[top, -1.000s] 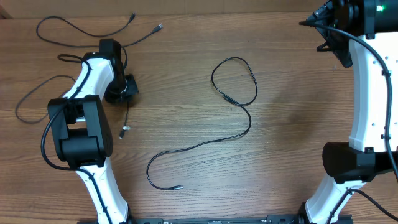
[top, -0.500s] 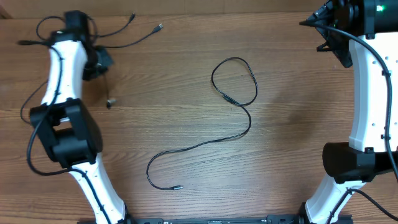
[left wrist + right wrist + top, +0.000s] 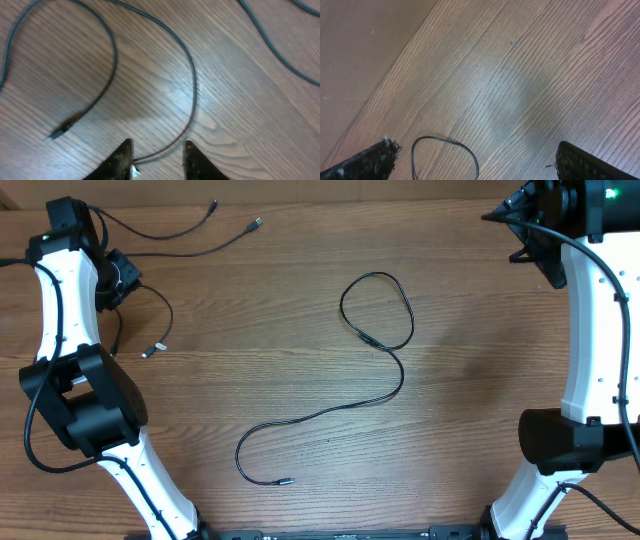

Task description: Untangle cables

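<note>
Three thin black cables lie on the wooden table. One (image 3: 378,310) forms a loop at mid-table, with a tail running to a plug at the front (image 3: 285,480). Two others (image 3: 180,242) spread along the back left, with two plugs near the back edge and two farther forward. My left gripper (image 3: 118,277) is at the far back left, low over the table. In the left wrist view its fingers (image 3: 157,150) stand apart, and a cable (image 3: 192,75) lies on the table below them, touching neither finger. That cable's plug (image 3: 60,131) lies free (image 3: 150,352). My right gripper (image 3: 476,149) is wide open and empty, high at the back right (image 3: 530,235).
The table's back edge runs just behind the left gripper and the back cables. The right wrist view shows the loop of the middle cable (image 3: 445,155) below and the table edge against a plain wall at upper left.
My left arm swung from mid-left to the far back left corner, dragging a cable with it. The cable's plug slid left. The right arm and the middle cable did not move.
</note>
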